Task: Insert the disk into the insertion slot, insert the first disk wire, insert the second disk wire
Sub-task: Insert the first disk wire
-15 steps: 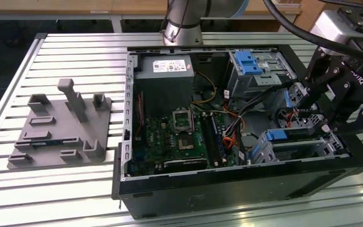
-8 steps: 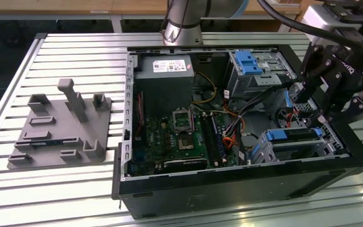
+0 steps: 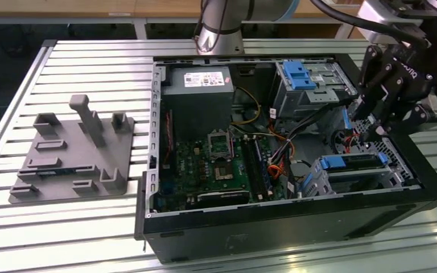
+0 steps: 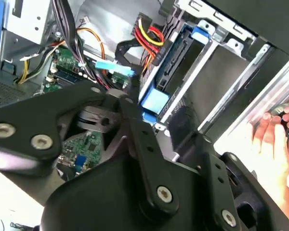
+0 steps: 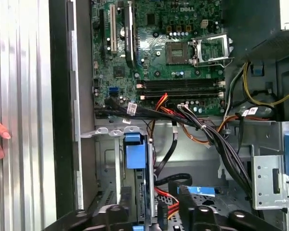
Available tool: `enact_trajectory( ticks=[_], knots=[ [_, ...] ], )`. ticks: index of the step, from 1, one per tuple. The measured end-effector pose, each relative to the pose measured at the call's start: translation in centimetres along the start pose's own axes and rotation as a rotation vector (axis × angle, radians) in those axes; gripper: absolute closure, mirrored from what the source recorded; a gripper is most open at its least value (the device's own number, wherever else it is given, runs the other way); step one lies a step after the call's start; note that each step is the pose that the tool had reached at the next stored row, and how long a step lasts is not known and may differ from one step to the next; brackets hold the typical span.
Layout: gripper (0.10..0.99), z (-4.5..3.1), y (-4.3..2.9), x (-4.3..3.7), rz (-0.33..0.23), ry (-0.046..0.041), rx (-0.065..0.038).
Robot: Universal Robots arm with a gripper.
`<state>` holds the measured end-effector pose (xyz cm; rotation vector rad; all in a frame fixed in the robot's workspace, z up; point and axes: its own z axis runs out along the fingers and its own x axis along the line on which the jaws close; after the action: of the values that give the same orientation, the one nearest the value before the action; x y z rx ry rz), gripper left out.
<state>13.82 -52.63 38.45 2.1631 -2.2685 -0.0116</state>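
Leftmost in the exterior view, a gray fixture plate [image 3: 66, 165] with upright pegs lies on the slatted metal counter [image 3: 21, 85]. Just beside it stands the open black computer case [image 3: 279, 222], with its green motherboard [image 3: 211, 165] next to the gray power supply [image 3: 200, 85]. Toward the exterior view's right, a tall silver cage [image 3: 309, 85] with a blue clip fills the far corner. In the near corner the disk [image 3: 353, 162], framed by its blue carrier, sits inside the insertion slot [image 3: 370, 181]. The gripper [image 3: 363, 132] hangs inside the case between the two cages, near a red and yellow wire bundle [image 4: 147, 36]. It is mostly open. A person's hand [image 4: 274, 127] is over the counter outside the case wall.
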Motion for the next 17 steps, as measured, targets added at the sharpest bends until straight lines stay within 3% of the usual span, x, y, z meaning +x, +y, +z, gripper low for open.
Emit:
enact_trajectory(
  ticks=[2, 3, 9, 13, 17],
  knots=[
    [0.604, 0.06, -0.3, -0.34, 0.0, 0.0071, 0.0],
    [0.671, 0.08, -0.54, -0.48, 0.0, 0.0089, 0.0],
    [0.671, 0.29, -2.28, -1.6, 0.0, 0.0154, 0.001],
    [0.671, 0.69, -2.33, -2.23, 0.001, 0.0283, 0.002],
    [0.671, 1.2, -2.37, -2.28, 0.001, 0.0409, 0.004]
  ],
)
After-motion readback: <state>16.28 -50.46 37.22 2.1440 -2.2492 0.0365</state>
